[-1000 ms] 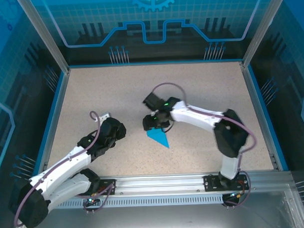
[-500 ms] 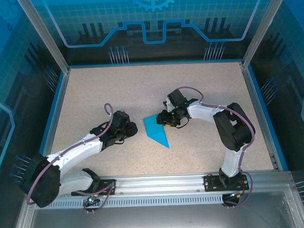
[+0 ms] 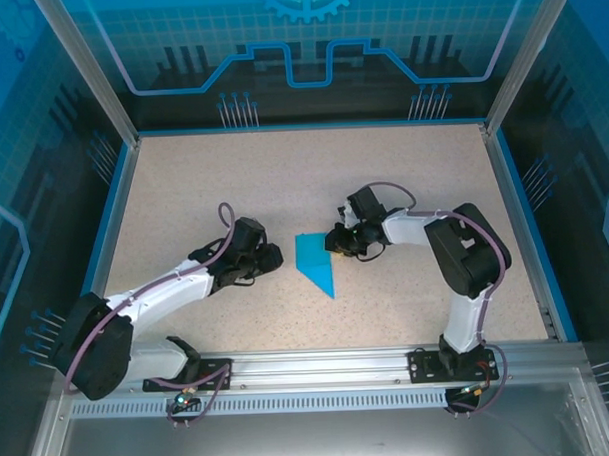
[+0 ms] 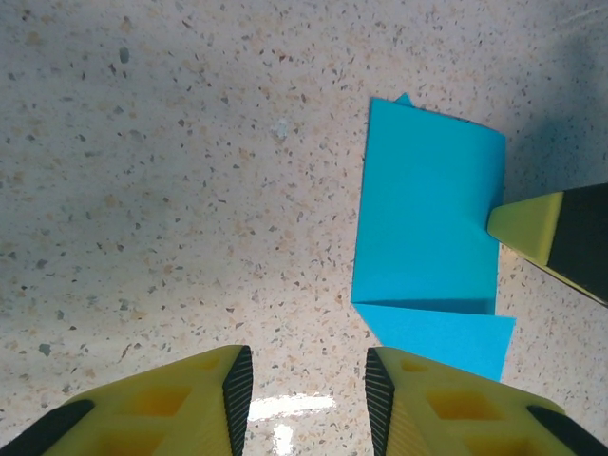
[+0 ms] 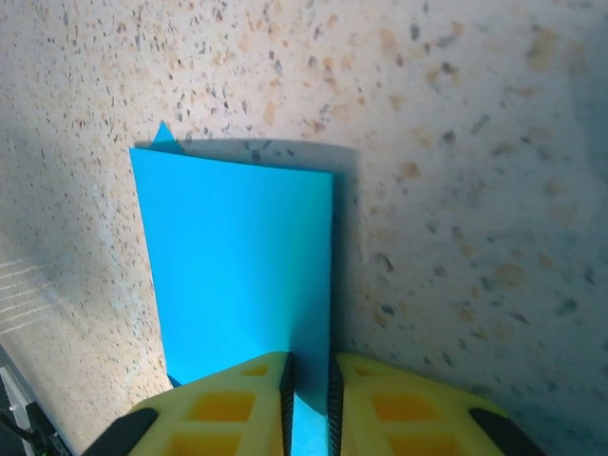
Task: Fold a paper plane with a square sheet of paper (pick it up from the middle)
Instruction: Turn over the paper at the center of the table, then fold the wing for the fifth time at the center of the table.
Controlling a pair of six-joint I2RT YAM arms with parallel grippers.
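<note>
Speckled beige tabletop (image 3: pixel 183 182) is enclosed by blue-lit panels (image 3: pixel 308 28); folded blue paper (image 4: pixel 427 218) is at right gripper's fingertips, not yet pinched; left gripper (image 4: pixel 309 380) is held spread.

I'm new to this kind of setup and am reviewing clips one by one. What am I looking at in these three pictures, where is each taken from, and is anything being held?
These are two small robot arms bolted at the near edge of a speckled table. The overhead picture looks down from above and behind them, with the left arm on the left and the right arm on the right. The other two pictures come from a camera on each wrist, so the yellow shapes at the bottom are that arm's own fingers. Between the arms lies a folded blue paper, partly creased. The right fingers are still apart at its edge, and blue shows in the thin slit between them. The left fingers stand open beside the paper, holding nothing.
</note>
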